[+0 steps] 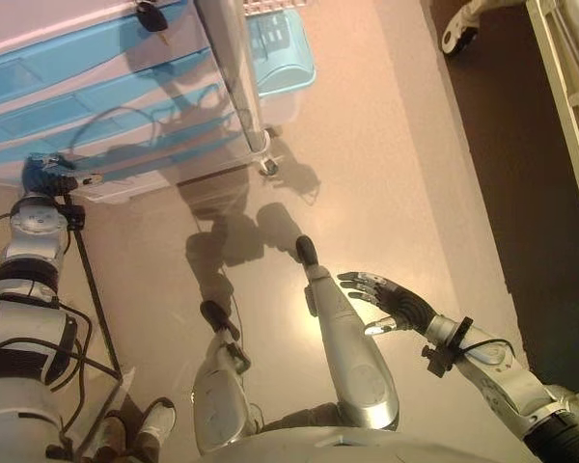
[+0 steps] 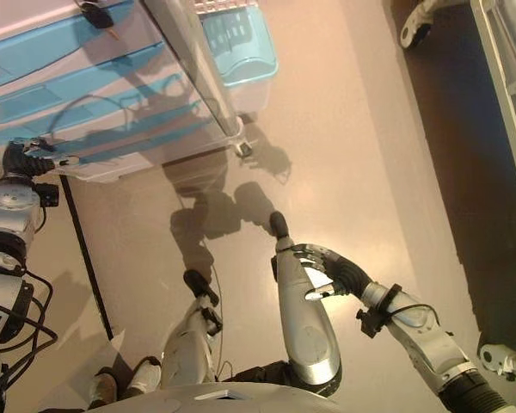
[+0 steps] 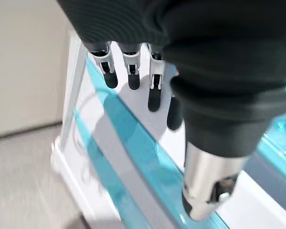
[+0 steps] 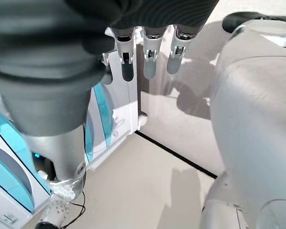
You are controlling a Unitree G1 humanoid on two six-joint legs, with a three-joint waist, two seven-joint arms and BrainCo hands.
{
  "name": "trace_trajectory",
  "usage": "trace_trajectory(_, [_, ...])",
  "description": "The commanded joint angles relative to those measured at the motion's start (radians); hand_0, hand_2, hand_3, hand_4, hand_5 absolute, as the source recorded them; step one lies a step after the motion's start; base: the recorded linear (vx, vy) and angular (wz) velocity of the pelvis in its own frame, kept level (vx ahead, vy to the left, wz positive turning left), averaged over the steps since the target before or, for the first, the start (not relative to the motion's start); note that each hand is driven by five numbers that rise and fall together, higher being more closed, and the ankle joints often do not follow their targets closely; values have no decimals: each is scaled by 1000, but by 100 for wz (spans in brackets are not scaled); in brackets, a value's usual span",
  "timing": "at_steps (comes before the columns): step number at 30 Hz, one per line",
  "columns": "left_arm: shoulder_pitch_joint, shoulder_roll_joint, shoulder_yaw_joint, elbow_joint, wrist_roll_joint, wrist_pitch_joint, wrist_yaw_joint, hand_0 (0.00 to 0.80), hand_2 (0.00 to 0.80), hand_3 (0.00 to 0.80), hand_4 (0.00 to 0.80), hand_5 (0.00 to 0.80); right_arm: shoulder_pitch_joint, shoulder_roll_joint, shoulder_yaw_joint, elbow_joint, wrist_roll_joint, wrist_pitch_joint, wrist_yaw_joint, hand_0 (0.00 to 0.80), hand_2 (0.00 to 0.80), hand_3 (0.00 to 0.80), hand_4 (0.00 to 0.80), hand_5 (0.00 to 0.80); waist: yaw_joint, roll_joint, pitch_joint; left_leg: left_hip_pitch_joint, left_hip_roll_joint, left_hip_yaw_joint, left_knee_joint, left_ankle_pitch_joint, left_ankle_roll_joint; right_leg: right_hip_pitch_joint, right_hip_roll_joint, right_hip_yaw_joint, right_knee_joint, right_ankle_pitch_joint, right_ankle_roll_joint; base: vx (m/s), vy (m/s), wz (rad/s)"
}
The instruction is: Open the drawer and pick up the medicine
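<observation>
A white cabinet with light blue drawer fronts (image 1: 77, 82) stands at the upper left, and its drawers look shut. My left hand (image 1: 48, 177) is at the cabinet's lower front edge. In the left wrist view its fingers (image 3: 133, 76) are straight and hold nothing, close to a blue drawer front (image 3: 133, 157). My right hand (image 1: 386, 294) hangs low at the right, open and empty, far from the cabinet. Its fingers (image 4: 148, 57) are relaxed, and the cabinet (image 4: 102, 114) shows beyond them. No medicine is in view.
A dark key (image 1: 151, 14) hangs at the cabinet's top. A metal pole (image 1: 236, 77) stands before the cabinet's right side, with a blue basket (image 1: 285, 48) behind it. A bed frame (image 1: 569, 87) and a caster wheel (image 1: 455, 39) are at the right. A person's shoes (image 1: 154, 420) are at lower left.
</observation>
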Motion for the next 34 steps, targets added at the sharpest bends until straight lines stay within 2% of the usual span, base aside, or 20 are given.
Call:
trace_trajectory(1, [134,19,56,-162,-137,-29,-206,0,0,0,0,0,38,47,-10,-32,-44,-11,-17,0,0,0,0,0,2,-56,-14,-30,3,-36,206,-48,62,76,-23,22,-56,-18,45,-2,5,9])
trace_trajectory(6, [405,-150,33,-384,-208,-15,-375,0,0,0,0,0,36,67,-81,32,-54,58,-80,0,0,0,0,0,45,-33,-32,40,-25,-46,156,-57,78,159,-49,6,-99,-7,50,12,37,17])
trace_trajectory(10, [580,-282,-5,-479,-172,12,-487,0,0,0,0,0,27,96,-122,124,-120,113,-153,0,0,0,0,0,84,-20,-75,95,-53,-54,100,-62,89,228,-75,-18,-144,8,55,37,58,15])
trace_trajectory(12, [635,-325,-22,-490,-163,47,-527,0,0,0,0,0,21,113,-130,165,-127,167,-177,0,0,0,0,0,100,-16,-104,126,-69,-59,61,-67,95,267,-86,-30,-168,15,60,29,55,32])
trace_trajectory(13, [653,-340,-25,-492,-150,52,-538,0,0,0,0,0,15,125,-127,180,-137,195,-191,0,0,0,0,0,109,-19,-119,125,-75,-53,45,-50,102,268,-89,-33,-182,36,55,-6,39,19])
trace_trajectory(16, [716,-384,-25,-522,-223,120,-576,0,0,0,0,0,15,162,-117,223,-139,268,-196,0,0,0,0,0,137,-16,-161,157,-96,-69,-11,-53,108,319,-102,-56,-220,44,66,19,31,19])
trace_trajectory(21, [834,-451,1,-541,-298,208,-647,0,0,0,0,0,25,254,-94,331,-133,320,-182,0,0,0,0,0,205,-11,-246,197,-117,-118,-75,-33,109,404,-123,-114,-274,57,78,73,16,33])
trace_trajectory(27, [945,-527,45,-537,-380,260,-670,0,0,0,0,0,47,352,-78,427,-87,337,-140,0,0,0,0,0,271,-10,-332,238,-137,-155,-105,-38,113,489,-143,-174,-327,66,91,101,35,28])
trace_trajectory(31, [973,-567,69,-511,-433,261,-675,0,0,0,0,0,48,412,-70,479,-41,327,-114,0,0,0,0,0,296,-15,-364,253,-149,-163,-96,-56,121,522,-154,-187,-343,66,97,38,40,18])
trace_trajectory(34, [983,-587,63,-485,-428,270,-686,0,0,0,0,0,39,439,-63,527,-29,293,-90,0,0,0,0,0,310,-18,-381,264,-157,-166,-86,-70,128,540,-162,-193,-345,63,102,6,36,16])
